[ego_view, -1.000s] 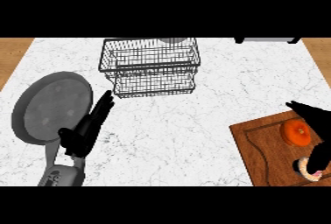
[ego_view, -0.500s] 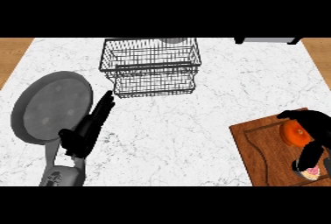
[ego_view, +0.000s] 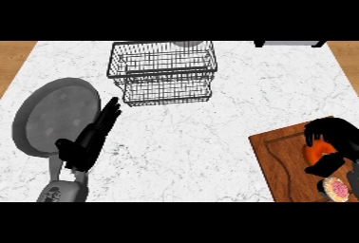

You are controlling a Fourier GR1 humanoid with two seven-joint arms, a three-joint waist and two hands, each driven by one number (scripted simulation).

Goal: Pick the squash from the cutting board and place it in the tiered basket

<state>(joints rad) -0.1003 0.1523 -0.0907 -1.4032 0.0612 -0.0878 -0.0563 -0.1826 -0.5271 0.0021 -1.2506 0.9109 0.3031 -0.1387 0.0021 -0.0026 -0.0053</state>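
Looking down from the head view, I see my right hand (ego_view: 335, 142) at the right edge, its black fingers curled over the orange squash (ego_view: 317, 150), with the thumb coming in below it, so the hand is closed round the squash. The squash sits on the wooden cutting board (ego_view: 280, 166) at the near right of the white marble table (ego_view: 210, 137); I cannot tell whether it is lifted off the board. Just nearer on the board, partly hidden by my hand, lies a small round pinkish thing (ego_view: 336, 188) that I cannot identify.

My left hand (ego_view: 89, 140) shows at the near left, fingers straight and pointing toward the far side, holding nothing. Beside it on the left lies a grey round pan (ego_view: 52, 118). The wire tiered basket (ego_view: 163, 71) stands at the far middle of the table, well apart from the squash.
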